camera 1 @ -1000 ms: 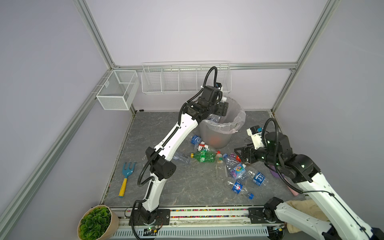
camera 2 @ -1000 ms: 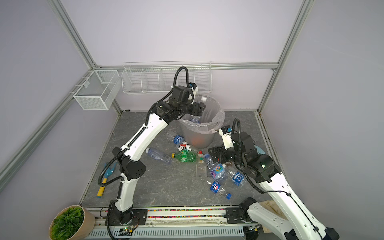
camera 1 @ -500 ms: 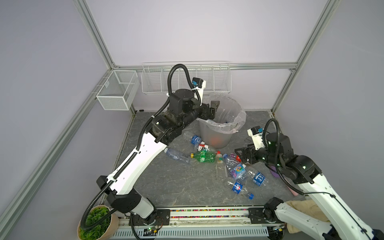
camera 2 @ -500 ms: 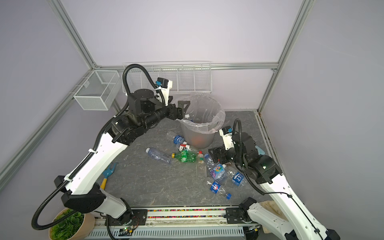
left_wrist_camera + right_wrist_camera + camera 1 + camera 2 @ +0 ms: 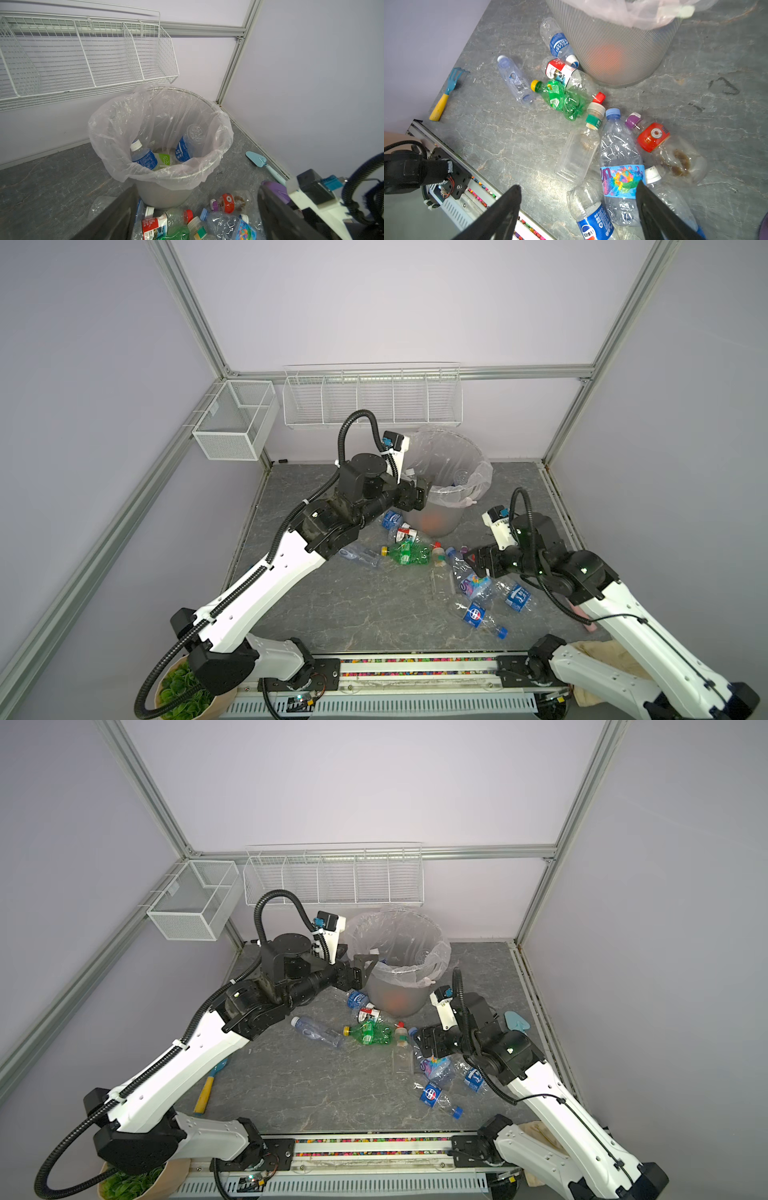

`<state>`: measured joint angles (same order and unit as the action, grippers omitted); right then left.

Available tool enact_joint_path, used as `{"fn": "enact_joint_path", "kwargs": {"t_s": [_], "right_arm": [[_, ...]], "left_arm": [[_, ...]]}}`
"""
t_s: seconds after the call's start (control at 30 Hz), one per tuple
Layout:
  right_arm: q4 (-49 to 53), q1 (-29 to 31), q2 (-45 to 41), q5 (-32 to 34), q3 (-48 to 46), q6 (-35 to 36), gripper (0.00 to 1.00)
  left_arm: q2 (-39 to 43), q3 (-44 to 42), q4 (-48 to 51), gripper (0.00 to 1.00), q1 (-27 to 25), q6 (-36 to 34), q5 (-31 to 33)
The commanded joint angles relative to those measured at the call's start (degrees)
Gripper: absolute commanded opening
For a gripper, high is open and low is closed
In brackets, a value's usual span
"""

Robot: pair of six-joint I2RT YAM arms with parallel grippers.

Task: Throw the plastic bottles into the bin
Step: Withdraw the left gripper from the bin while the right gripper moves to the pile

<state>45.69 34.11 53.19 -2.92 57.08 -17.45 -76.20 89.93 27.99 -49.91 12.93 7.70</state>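
The bin, pale grey with a clear liner, stands at the back; two blue-labelled plastic bottles lie inside it. Several more bottles lie on the floor in front of it, among them a crushed green one, one with a multicoloured label and a Pepsi one. My left gripper is open and empty, level with the bin's near-left rim. Above the right-hand bottles, my right gripper hangs open and empty.
White wire baskets hang on the back and left walls. A blue and yellow rake lies at the left, a blue scoop at the right wall. A potted plant and a beige cloth sit by the front rail.
My left arm has pulled back from over the bin toward the front left, and its open gripper now sits beside the bin's rim. The right arm has moved slightly left and toward the front.
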Motion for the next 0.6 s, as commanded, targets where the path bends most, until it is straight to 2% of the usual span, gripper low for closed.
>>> {"fn": "enact_joint_path", "kwargs": {"t_s": [0.0, 0.57], "right_arm": [[0.54, 1.43, 0.73, -0.79, -2.38, -2.34, 0.89], [-3.23, 5.47, 7.56, -0.43, -8.19, -9.81, 0.91]], "left_arm": [[3.1, -3.12, -2.79, 0.88, -0.43, 2.21, 1.23], [12.45, -20.84, -6.64, 0.85, -0.76, 9.19, 2.73]]}}
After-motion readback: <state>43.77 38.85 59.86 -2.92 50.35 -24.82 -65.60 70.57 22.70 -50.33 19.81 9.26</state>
